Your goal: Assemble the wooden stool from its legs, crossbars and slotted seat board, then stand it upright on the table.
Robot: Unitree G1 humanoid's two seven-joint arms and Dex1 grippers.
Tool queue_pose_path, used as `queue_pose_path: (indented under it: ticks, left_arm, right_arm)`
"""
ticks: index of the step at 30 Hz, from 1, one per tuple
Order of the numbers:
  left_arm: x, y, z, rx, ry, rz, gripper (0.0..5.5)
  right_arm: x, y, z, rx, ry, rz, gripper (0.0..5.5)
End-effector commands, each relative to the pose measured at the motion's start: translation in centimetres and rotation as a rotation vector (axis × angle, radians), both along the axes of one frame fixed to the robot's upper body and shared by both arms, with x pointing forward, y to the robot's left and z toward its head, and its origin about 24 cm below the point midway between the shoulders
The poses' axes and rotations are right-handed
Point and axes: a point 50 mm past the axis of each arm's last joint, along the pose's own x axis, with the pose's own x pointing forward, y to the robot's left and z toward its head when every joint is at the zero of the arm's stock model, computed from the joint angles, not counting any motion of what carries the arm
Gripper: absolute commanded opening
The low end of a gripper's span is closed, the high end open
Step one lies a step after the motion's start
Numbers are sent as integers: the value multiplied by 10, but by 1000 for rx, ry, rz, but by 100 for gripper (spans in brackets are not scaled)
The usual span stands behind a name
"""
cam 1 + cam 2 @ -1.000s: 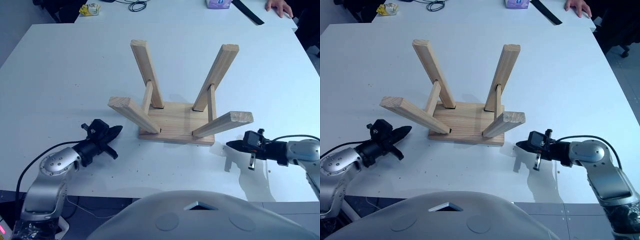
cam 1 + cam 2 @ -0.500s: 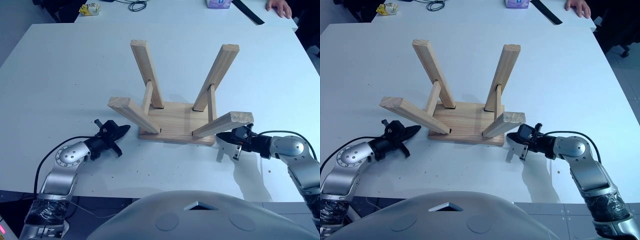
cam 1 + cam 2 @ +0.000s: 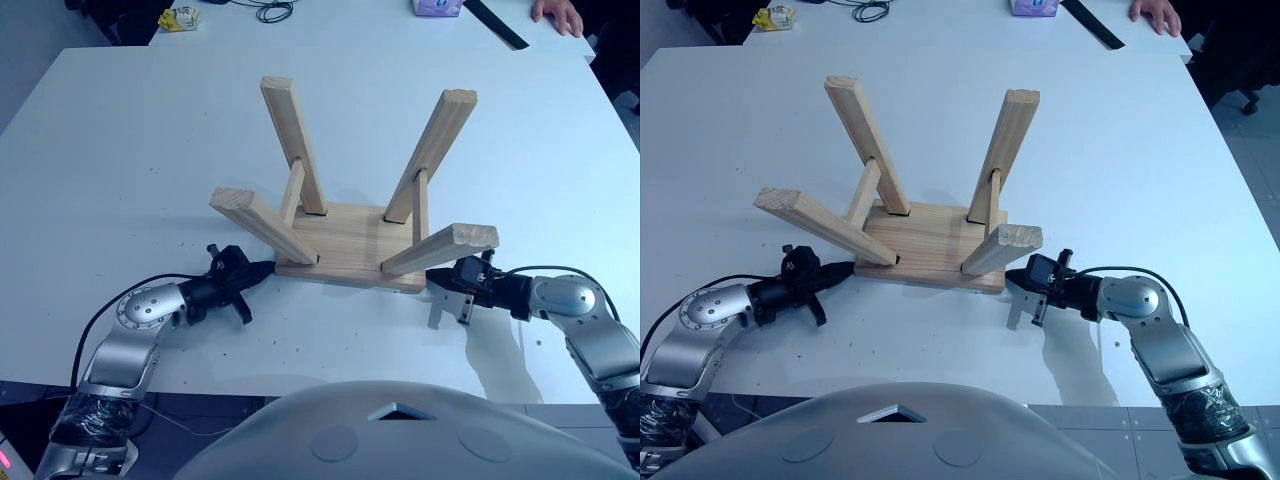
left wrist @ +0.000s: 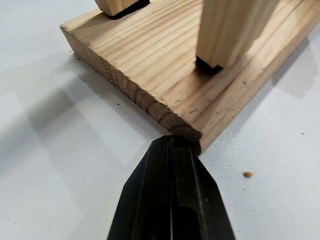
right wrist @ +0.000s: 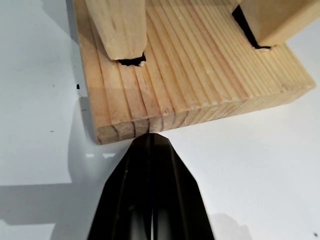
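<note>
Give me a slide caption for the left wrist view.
Shut left gripper at a corner of the seat board, a leg slotted in, on the table.

Legs (image 4: 232, 30) and seat board (image 5: 200, 75) cropped by wrist-view edges (upper lengths, far corners)

One seat board (image 3: 350, 242) lies on one white table (image 3: 120, 150). Four legs (image 3: 293, 140) rise from it, two far and two near. Two crossbars (image 3: 293, 195) join them, one left and one right. Two grippers are at the board's near corners: left gripper (image 3: 264, 268), right gripper (image 3: 438, 285).
</note>
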Motion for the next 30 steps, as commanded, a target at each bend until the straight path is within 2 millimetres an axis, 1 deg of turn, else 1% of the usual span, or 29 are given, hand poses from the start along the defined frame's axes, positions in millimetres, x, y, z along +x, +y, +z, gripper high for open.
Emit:
queue_pose_path:
  ticks: [1, 5, 11, 15, 18, 21, 25, 28, 30]
  left_arm:
    - [-3, 9, -5, 32, 37, 30, 2]
    - [-1, 8, -6, 31, 28, 26, 2]
    - [-3, -10, -6, -21, 31, -20, 2]
    - [-3, -15, -6, -46, 40, -46, 2]
    - [-4, -17, -4, -61, 46, -65, 2]
    - [-10, -20, 3, -85, 52, -88, 2]
    - [-24, -25, 12, -122, 76, -160, 2]
    - [-34, -24, 19, -138, 94, -188, 2]
    - [-38, -22, 25, -141, 97, -202, 2]
  right_arm:
    - [-2, -9, 0, -48, 12, 13, 0]
    - [-7, -6, -2, -47, 39, 38, 0]
    - [-11, -1, -3, -35, 58, 54, 0]
    - [-6, 3, -5, -22, 37, 44, 0]
    - [-4, 10, -2, 13, 29, 42, 0]
    - [-7, 12, 5, 37, 29, 59, 0]
    - [-14, 13, 17, 64, 54, 108, 0]
    - [-23, 11, 27, 68, 91, 184, 0]
    - [-26, 9, 34, 74, 97, 198, 0]
